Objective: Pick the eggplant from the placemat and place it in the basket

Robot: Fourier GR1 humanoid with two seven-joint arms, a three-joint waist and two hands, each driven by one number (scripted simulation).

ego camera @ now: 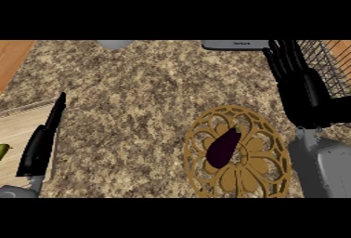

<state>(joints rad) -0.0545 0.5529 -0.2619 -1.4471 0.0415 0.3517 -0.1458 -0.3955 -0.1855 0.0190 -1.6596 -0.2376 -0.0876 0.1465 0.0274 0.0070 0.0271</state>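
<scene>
Eggplant [224, 148]: dark purple, lies tilted near the middle of the placemat [198, 139], narrow end toward upper right; nothing touches it.
Placemat: round, golden, openwork flower pattern, flat on the speckled counter [137, 93], lower right of the view.
Basket [329, 65]: black wire, upper right corner, beyond the placemat and apart from it; only part of it shows.
Right hand [308, 100]: black, raised between placemat and basket, overlapping the basket's near wall in this view. Whether its fingers are spread or curled I cannot tell; the dark hand merges with the dark wire. It holds nothing that shows.
Left hand [42, 139]: far left, over the wooden board [17, 135]; fingers straight and pressed together, pointing up the view, resting, holding nothing.
Step in hand: judged to be the approach; the eggplant is not yet gripped.
Doing it well: bring the right hand back over the mat and down onto the thick middle of the eggplant, with fingers and thumb across its short width. Lift clear of the openwork before travelling, and clear the basket rim before letting go.
Risk: the rounded skin may roll on the flat mat under a one-sided touch.
Writing: a grey object [237, 44] at the top edge bears a small mark, too small to read. No other labels seen.
</scene>
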